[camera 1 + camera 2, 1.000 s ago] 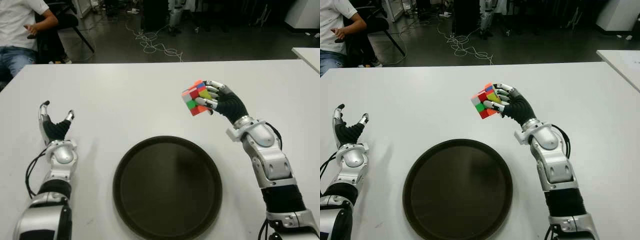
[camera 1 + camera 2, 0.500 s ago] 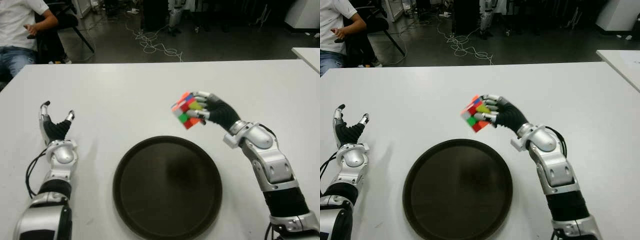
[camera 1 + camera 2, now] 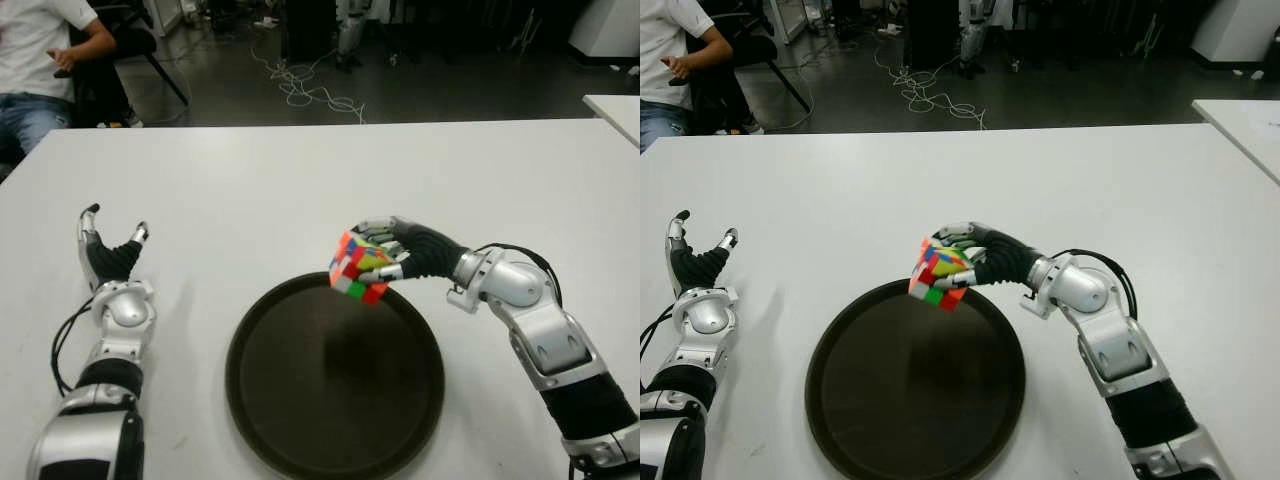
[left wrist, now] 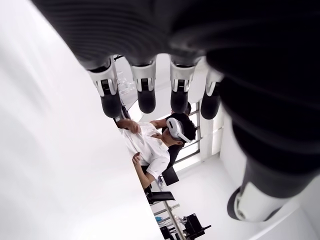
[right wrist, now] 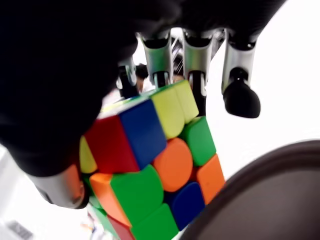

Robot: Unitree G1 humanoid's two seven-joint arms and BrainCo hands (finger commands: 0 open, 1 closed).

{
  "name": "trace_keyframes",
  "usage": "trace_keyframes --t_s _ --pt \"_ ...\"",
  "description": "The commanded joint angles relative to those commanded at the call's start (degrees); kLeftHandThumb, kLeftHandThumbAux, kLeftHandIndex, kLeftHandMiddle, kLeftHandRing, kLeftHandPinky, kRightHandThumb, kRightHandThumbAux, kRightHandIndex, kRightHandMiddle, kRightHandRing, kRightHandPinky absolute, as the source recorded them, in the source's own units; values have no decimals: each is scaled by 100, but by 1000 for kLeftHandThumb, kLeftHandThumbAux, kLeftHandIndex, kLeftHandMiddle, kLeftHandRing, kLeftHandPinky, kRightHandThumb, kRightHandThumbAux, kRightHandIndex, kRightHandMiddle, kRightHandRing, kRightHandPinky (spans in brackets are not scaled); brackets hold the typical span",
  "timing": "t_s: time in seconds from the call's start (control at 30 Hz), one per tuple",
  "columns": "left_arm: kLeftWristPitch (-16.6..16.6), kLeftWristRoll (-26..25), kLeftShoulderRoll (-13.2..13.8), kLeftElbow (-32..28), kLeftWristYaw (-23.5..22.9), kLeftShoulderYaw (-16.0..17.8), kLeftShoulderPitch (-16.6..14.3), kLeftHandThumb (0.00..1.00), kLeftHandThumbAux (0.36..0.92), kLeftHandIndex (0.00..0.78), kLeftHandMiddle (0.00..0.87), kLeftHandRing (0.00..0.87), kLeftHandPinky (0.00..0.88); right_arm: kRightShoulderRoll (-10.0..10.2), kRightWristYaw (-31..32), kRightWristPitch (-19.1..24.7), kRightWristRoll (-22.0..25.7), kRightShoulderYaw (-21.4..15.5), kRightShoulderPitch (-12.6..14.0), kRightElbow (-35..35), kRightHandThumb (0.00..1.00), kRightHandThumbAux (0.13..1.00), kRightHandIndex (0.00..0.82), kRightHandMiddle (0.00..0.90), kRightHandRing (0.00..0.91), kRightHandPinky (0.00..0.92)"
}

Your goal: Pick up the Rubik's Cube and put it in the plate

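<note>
My right hand (image 3: 385, 255) is shut on the Rubik's Cube (image 3: 357, 268), a multicoloured cube held in the air over the far rim of the dark round plate (image 3: 300, 400). The wrist view shows the cube (image 5: 150, 160) clamped between thumb and fingers, with the plate's rim (image 5: 260, 195) just beneath it. The plate lies on the white table (image 3: 250, 190) near my front edge and holds nothing. My left hand (image 3: 110, 250) shows at the left of the plate, fingers spread and holding nothing.
A person (image 3: 40, 50) sits on a chair beyond the table's far left corner. Cables (image 3: 310, 90) lie on the dark floor behind the table. Another white table's corner (image 3: 615, 105) shows at the far right.
My right hand has carried the cube down and leftward, from above the bare table beyond the plate to over the plate's far rim. The left hand has not moved.
</note>
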Motion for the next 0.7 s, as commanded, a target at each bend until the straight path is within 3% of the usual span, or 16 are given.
trace_keyframes --t_s 0.5,0.7 --pt "-66 10 16 5 -18 -13 -1 0 703 14 33 16 26 3 54 -186 -227 152 -41 -36 687 728 437 810 813 801" --pt "-96 -27 6 24 -26 18 1 0 729 10 19 6 18 33 74 -223 -289 181 -45 10 687 728 437 815 817 802"
